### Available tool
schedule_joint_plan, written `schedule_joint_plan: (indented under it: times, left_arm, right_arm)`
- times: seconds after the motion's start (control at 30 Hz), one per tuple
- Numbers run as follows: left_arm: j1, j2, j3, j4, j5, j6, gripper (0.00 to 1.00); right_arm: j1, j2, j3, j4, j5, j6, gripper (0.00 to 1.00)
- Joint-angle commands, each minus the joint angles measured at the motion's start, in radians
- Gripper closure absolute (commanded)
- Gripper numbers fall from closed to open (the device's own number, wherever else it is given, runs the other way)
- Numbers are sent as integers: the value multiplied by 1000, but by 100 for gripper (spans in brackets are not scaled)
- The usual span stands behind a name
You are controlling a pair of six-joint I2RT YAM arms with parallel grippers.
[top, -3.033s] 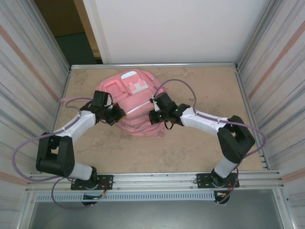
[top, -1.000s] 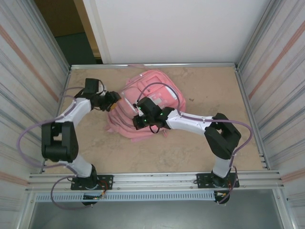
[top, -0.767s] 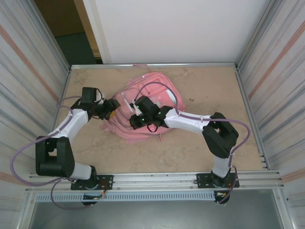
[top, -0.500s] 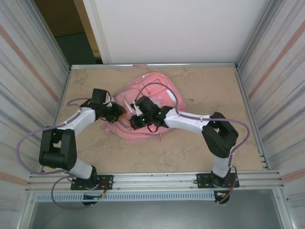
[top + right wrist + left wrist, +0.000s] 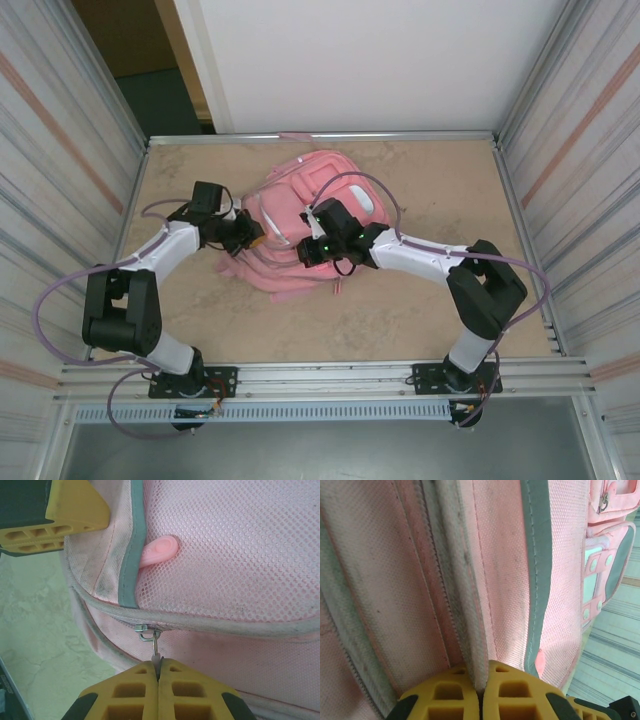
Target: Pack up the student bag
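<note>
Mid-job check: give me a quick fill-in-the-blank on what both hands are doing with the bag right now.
1. The right hand pinches the metal zipper pull of the ____ student bag.
2. The left hand is ____ on a fabric seam of the bag.
3. The bag rests on the ____.
Missing words: pink; shut; table.

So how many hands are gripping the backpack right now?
2. The left hand is shut on a fabric fold beside a zipper on the pink backpack's left side; the right hand is shut on a metal zipper pull nearer its middle.
</note>
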Motion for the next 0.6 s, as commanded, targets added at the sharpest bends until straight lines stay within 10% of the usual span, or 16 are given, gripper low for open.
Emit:
schedule_joint_plan:
  times: [0.0,0.2,0.57]
  left_arm:
    - [15,-12,19,-38,1,43,100]
    - [17,-84,-1,-51,-28,39,60]
    - [16,-205,-55,-62,-249,219,43]
  right_arm:
    - [-50,-34,-17,-92,106,-26,97]
    - [-50,-124,-65,-72,162,-62,70]
    - [-139,-366,-183,-106,412,-15,39]
